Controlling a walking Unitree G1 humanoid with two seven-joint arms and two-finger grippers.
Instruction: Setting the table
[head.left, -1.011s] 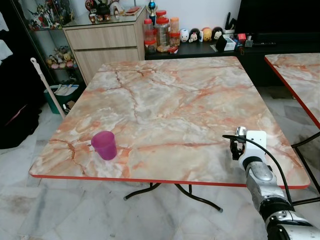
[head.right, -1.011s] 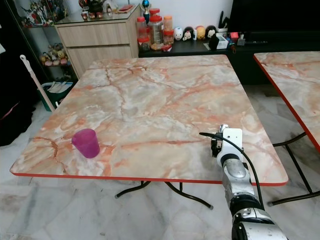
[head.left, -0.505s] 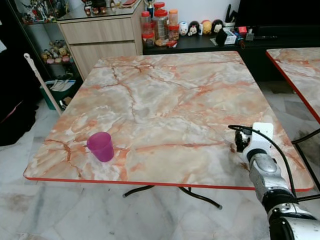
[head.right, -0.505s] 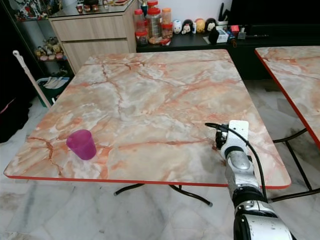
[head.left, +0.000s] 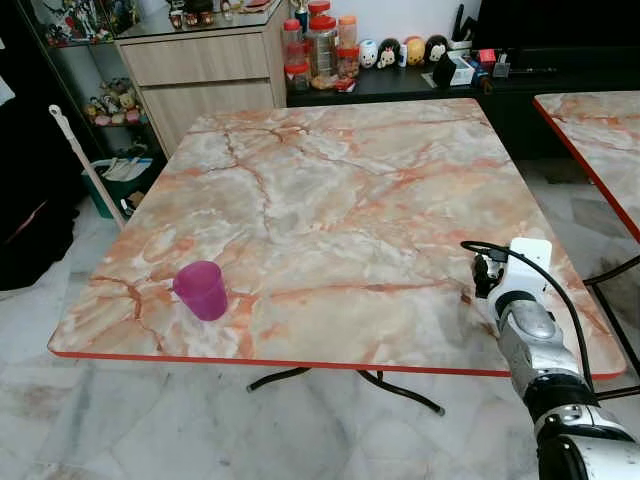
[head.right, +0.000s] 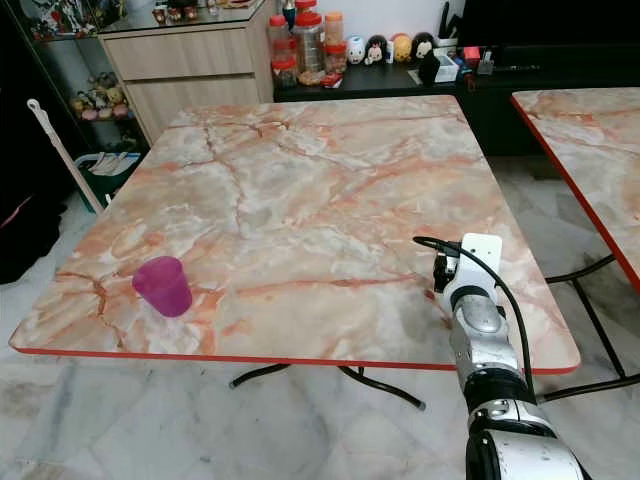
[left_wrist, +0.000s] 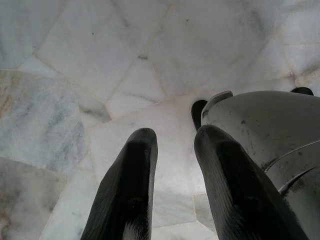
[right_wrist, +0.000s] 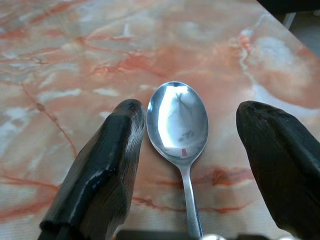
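Right wrist view: a silver spoon (right_wrist: 179, 125) lay bowl-up on the marble surface (head.left: 330, 200), in the middle of the frame, its handle running down to the lower edge.
Right pincer (right_wrist: 195, 145): its two black fingers (right_wrist: 102, 170) were spread wide, one on each side of the spoon; the finger at lower left lay just beside the bowl's rim, the one at right stood apart from it. I could not tell whether the nearer finger touched the metal.
Right arm in the head views: the silver forearm (head.left: 535, 345) rose from the lower right corner, and its white wrist block (head.left: 525, 262) with a black cable sat over the surface near the front right edge.
Cup: a purple cup (head.left: 201, 290) stood upright near the front left corner of the surface, left of centre in the frame, well apart from the right pincer.
Left pincer (left_wrist: 172, 145): in the left wrist view its fingers pointed at the pale marble floor (left_wrist: 75, 65), with a narrow gap between them and nothing held; a grey robot part (left_wrist: 270, 135) showed at right.
Behind the surface: a wooden cabinet (head.left: 205, 65) at upper left, red-lidded jars (head.left: 322, 45) and small figurines (head.left: 400, 50) along the top on a dark low shelf.
Far right: a second marble surface (head.left: 600, 130) with a red edge.
Left edge: a white stick (head.left: 85, 165) leaned by the floor.
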